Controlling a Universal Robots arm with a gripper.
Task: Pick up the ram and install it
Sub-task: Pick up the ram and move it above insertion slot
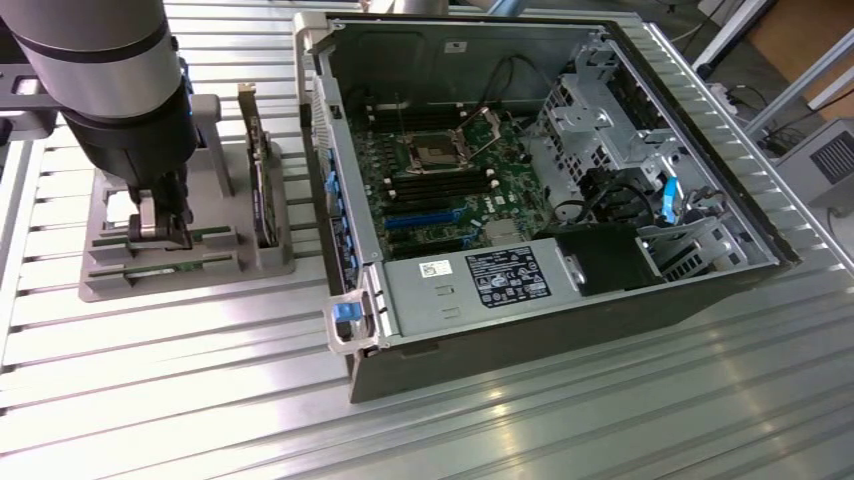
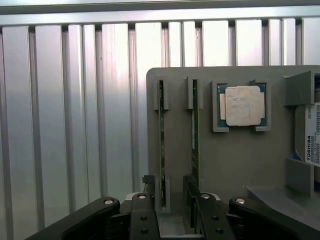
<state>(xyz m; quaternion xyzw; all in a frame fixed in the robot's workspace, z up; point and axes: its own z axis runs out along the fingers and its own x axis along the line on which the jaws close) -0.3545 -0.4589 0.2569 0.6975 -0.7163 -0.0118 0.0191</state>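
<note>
Ram (image 2: 161, 140) on edge, long axis level, end within spread hand (image 2: 170, 199)

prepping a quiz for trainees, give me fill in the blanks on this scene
1. The holder carries ___ ram sticks.
2. The silver chip beside them is the ___.
3. The jaws at the holder stand ___.
4. The drive has a label reading ___.
Missing: two; CPU; open; Toshiba

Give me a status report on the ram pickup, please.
Gripper open, down at the holder. Ram seated in its slot, between the fingers, not gripped. Second stick close beside one finger.
</note>
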